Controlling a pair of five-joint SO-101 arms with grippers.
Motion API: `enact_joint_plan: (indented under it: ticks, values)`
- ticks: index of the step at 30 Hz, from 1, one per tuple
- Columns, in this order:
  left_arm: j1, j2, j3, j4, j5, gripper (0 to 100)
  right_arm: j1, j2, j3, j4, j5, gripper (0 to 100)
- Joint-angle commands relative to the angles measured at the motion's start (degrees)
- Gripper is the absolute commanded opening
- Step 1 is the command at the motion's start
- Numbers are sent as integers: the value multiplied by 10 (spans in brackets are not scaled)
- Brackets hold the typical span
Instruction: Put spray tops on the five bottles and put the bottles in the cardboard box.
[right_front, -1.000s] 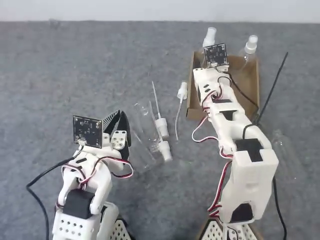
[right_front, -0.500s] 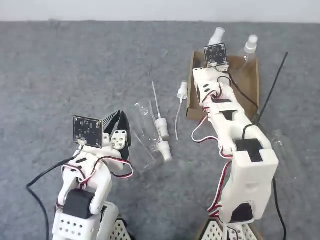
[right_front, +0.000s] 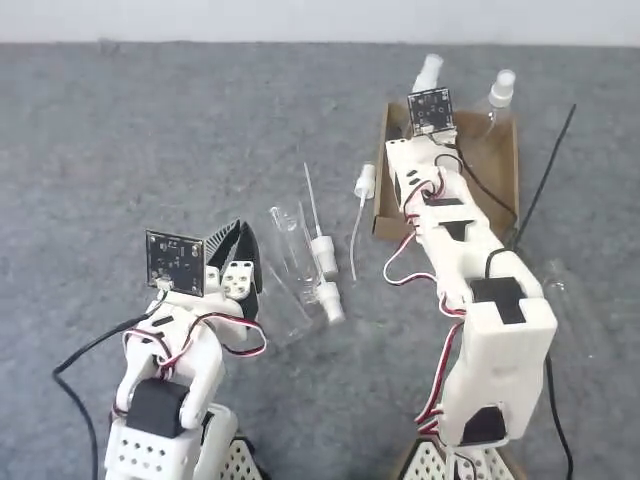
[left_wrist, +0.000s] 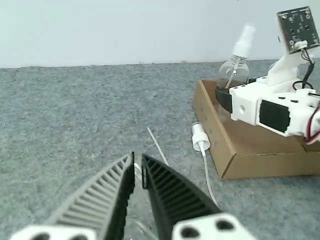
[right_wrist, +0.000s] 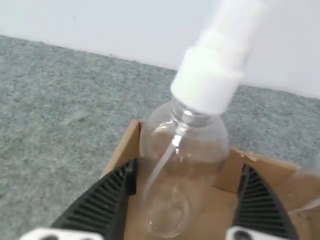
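The right gripper (right_wrist: 187, 172) stands spread on either side of a capped, tilted bottle (right_wrist: 190, 145) at the far end of the cardboard box (right_wrist: 123, 146); the left gripper (left_wrist: 138, 167), jaws nearly pressed together, hovers near loose spray tops (right_front: 324, 250) on the grey mat (right_front: 150, 130).

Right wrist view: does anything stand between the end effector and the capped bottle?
Nothing visible does. The bottle sits between the open fingers of the right end effector, its base inside the cardboard box.

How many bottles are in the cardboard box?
2: one bottle inside the open right gripper, a second bottle far right in the cardboard box; more may be hidden.
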Motion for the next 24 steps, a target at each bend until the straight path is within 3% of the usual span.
enact_joint_plan:
  ticks: [1, 11, 18, 24]
  values:
    - [-1, -10, -6, -17, 0, 13, 3, -56, -21, 13, 0, 256]
    - [-1, -10, -6, -17, 0, 13, 5, -185, -109, 168, 0, 255]
    - [-4, -10, -6, -17, -2, 13, 5, -276, -236, 400, 0, 254]
    - [-6, -10, -7, -17, 0, 13, 8, -372, -261, 615, 0, 253]
